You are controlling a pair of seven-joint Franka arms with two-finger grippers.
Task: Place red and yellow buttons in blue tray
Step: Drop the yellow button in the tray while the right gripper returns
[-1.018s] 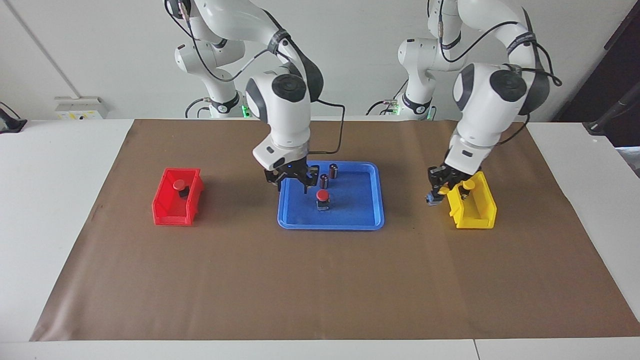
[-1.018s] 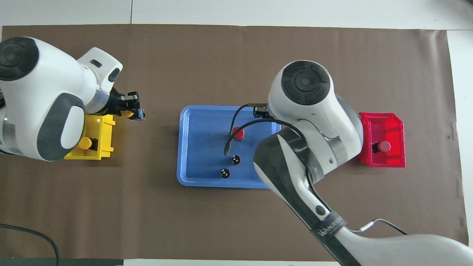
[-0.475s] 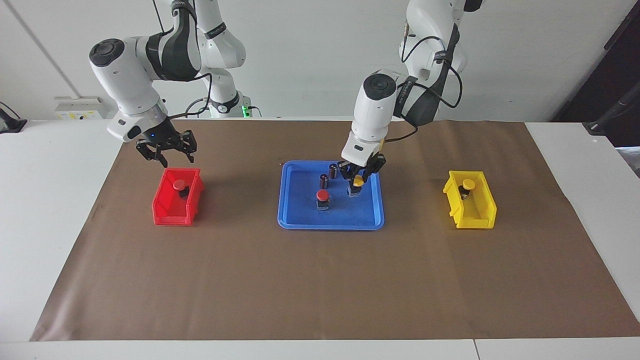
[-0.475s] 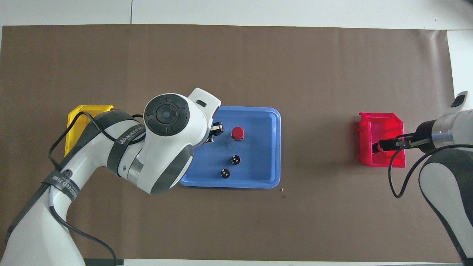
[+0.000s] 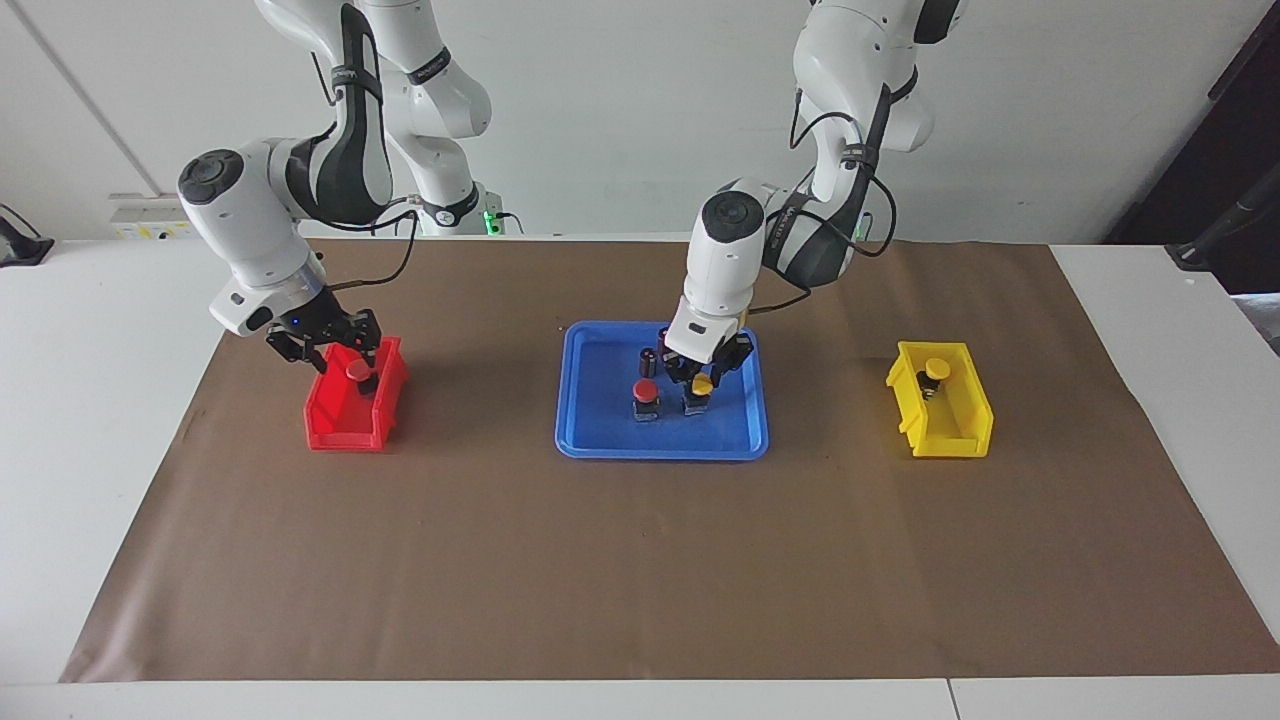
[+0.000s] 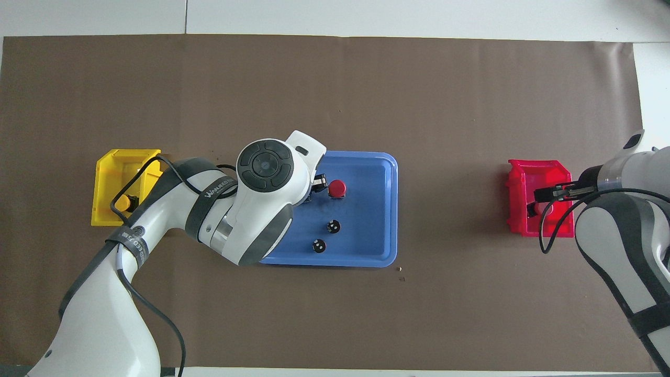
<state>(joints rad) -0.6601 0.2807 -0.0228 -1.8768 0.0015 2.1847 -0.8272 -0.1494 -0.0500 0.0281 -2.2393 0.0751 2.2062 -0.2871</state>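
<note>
Now | your left gripper (image 5: pixel 703 378) is letting go of a yellow button (image 5: pixel 702 384) in the blue tray (image 5: pixel 600 440), frame center | your right gripper (image 5: pixel 322 350), fingers spread, over the red bin (image 5: pixel 345 425), mid-left

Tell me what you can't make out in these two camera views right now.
- Overhead view: the yellow button in the blue tray is hidden under the left arm.
- Both views: whether the left gripper has let go of that button; too small.
- Both views: whether the right gripper touches the red button in the red bin.
</note>
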